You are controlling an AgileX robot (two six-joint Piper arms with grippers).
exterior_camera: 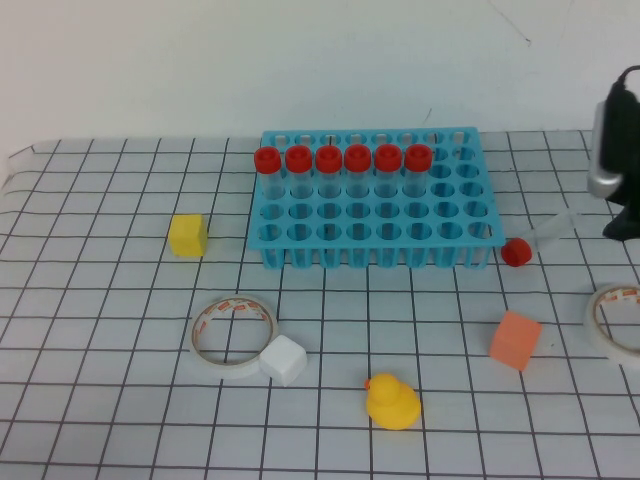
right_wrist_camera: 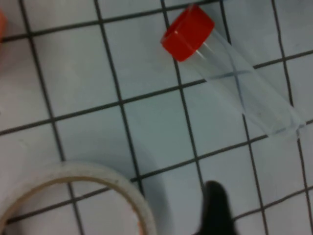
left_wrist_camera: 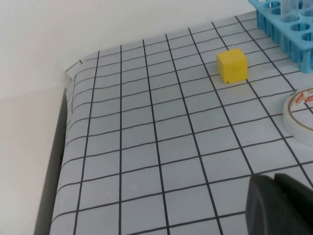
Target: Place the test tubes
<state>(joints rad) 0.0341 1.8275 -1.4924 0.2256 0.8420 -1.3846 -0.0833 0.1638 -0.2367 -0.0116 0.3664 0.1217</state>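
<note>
Nearest the robot, a yellow rubber duck (exterior_camera: 392,402) sits on the gridded table (exterior_camera: 100,400). Just beyond it to the left, a white cube (exterior_camera: 283,359) touches a roll of tape (exterior_camera: 233,334) lying flat. To the right lies an orange cube (exterior_camera: 515,339), and a second tape roll (exterior_camera: 617,320) is at the right edge.

The left gripper (left_wrist_camera: 275,183) shows only in its own wrist view. It is closed, holds nothing, and hangs beyond the near edge of the high view, away from the first tape roll.

Farther back, a loose test tube (exterior_camera: 540,238) with a red cap lies on its side on the table, its cap just beside the near right corner of the blue rack (exterior_camera: 370,232). The right gripper (exterior_camera: 622,222) hovers just right of the tube without touching it. How wide it stands cannot be told.

A yellow cube (exterior_camera: 187,235) sits left of the rack. Six red-capped tubes (exterior_camera: 342,160) stand upright side by side in the rack, in a row toward its far side, starting from its left end.
</note>
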